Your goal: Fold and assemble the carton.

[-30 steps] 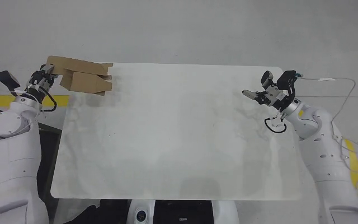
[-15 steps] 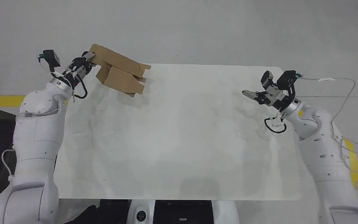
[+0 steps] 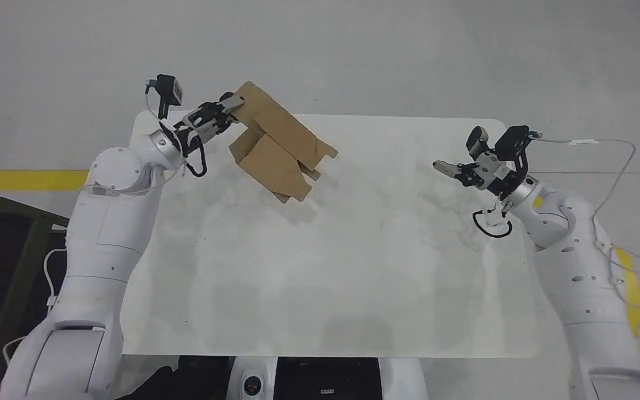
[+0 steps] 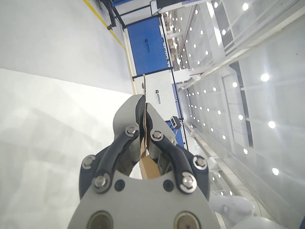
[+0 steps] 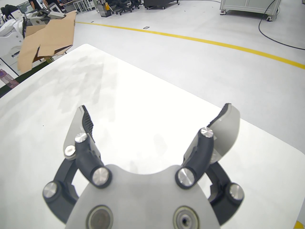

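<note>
At table (image 3: 380, 290) 11 o'clock corner, left gripper (image 3: 231, 104) is clamped on one edge of the brown carton (image 3: 283, 146). Carton looks lifted and tilted, flaps pointing toward table centre. Right gripper (image 3: 447, 170) sits at 3 o'clock, fingers spread, nothing between them, well apart from carton. Progress: early. Carton is grasped but looks partly opened, with panels at angles and no flap tucked. Full opening, folding and closing are all left to do.

Top view down on table (image 3: 350, 280), right wrist view low across it
</note>
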You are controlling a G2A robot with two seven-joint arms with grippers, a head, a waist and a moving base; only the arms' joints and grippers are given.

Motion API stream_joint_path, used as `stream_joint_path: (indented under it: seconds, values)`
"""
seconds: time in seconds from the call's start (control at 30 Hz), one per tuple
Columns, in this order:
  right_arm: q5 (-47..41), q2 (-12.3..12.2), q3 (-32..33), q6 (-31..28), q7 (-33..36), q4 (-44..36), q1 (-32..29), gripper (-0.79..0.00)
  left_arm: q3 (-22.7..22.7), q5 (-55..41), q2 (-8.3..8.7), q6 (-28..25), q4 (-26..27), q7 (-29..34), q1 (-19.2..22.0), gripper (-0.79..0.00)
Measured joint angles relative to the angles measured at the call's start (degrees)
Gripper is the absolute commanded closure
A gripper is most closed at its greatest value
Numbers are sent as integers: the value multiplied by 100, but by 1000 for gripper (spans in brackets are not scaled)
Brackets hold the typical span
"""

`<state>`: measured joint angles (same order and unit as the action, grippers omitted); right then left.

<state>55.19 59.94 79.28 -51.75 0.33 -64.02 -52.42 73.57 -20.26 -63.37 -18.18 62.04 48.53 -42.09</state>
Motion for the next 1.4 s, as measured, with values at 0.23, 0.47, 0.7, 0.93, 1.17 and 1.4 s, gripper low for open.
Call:
stream_joint_path:
  seconds: [0.23, 0.47, 0.7, 0.93, 1.17, 1.4]
  values:
    - [0, 0, 0, 0, 0, 0, 0, -785, -190, 373, 12, -198, 729, 198, -363, 0]
    - [0, 0, 0, 0, 0, 0, 0, -785, -198, 641, 55, -427, 1345, 382, -630, 0]
    - [-15, 0, 2, 21, 1, -13, -17, -785, -247, 346, 93, -670, 1674, 1159, -729, 0]
    - [-1476, 64, -341, -537, 768, 191, 11, -785, -420, 71, 86, -1028, 1694, 1597, -766, 0]
    - [-3834, 191, -1281, -625, 2219, 467, 392, -785, -552, 20, 80, -1451, 1565, 1827, -757, 0]
    - [-6592, 246, -2190, -602, 4500, 526, 865, -785, -672, 4, 80, -1764, 1309, 1998, -649, 0]
